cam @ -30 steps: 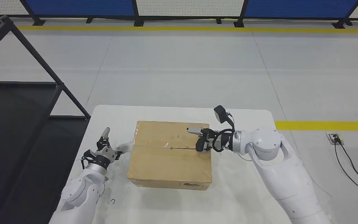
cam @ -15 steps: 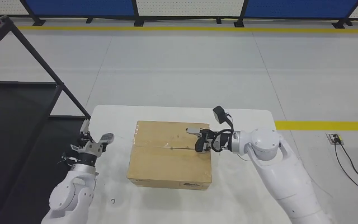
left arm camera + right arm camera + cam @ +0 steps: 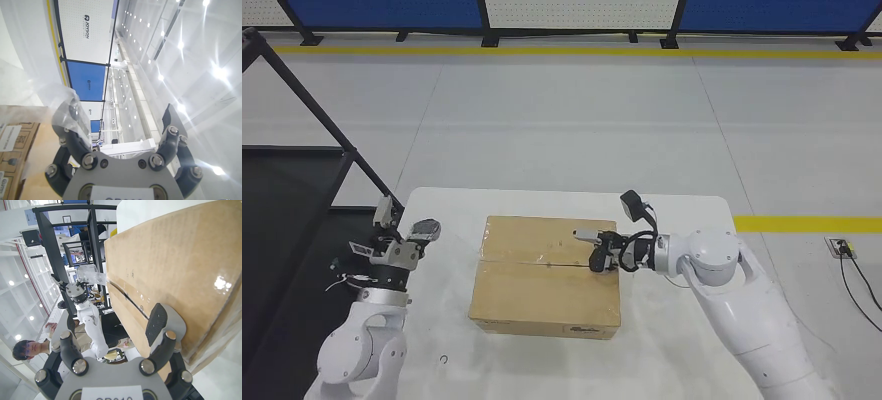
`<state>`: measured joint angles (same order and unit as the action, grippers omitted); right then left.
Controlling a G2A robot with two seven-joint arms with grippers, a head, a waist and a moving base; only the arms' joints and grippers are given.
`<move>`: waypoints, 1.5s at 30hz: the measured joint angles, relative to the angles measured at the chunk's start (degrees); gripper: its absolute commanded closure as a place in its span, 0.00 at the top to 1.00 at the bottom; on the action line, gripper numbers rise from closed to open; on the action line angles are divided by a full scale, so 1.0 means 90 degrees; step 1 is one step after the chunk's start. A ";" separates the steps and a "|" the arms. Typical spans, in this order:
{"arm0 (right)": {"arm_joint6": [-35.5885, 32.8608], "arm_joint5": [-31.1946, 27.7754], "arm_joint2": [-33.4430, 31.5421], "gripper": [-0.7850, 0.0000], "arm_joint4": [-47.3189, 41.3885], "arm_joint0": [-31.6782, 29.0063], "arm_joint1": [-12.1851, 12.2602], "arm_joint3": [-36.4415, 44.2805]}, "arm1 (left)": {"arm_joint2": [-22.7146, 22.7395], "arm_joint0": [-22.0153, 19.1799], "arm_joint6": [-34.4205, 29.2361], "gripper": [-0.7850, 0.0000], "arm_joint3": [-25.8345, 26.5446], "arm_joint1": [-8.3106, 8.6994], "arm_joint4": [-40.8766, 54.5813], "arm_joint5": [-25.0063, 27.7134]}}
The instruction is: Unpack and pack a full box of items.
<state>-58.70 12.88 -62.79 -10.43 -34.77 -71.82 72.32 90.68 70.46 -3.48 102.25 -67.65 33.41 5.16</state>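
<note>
A closed cardboard box sits mid-table, its top flaps meeting at a seam. My right gripper is open above the box top; one finger rests beside the seam's end. Off the box's left side, my left gripper is raised and open. A strip of clear tape clings to one of its fingers. In the right wrist view the tape stretches from that far gripper to the box's seam edge. The box's labelled side appears in the left wrist view.
The white table has bare room on both sides of the box. A small ring lies near the front left. A black metal frame stands beyond the table's left edge.
My left gripper has swung left and away from the box's left side, drawing the clear tape strip with it. The right gripper has barely moved on the box top.
</note>
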 measured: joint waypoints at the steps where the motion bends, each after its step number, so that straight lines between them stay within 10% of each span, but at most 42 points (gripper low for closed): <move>1: 0.0000 -0.0005 0.0001 1.00 -0.0003 -0.0005 0.0003 0.0002 | -0.0021 -0.0011 -0.0005 1.00 0.0057 -0.0002 -0.0070 -0.0013; 15: 0.0042 -0.0054 -0.0037 1.00 -0.0072 -0.0083 0.0052 0.0121 | -0.0834 -0.0239 -0.0176 1.00 0.0947 -0.0065 -0.1285 -0.0472; 45: -0.0033 -0.0058 -0.0140 1.00 -0.0167 -0.0274 0.0189 0.0202 | -0.2396 -0.1108 -0.0575 1.00 0.0431 -0.0314 -0.2269 -0.1295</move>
<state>-58.99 12.36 -64.05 -11.93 -37.23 -70.12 74.14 69.12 60.49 -8.65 106.12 -70.47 12.98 -6.50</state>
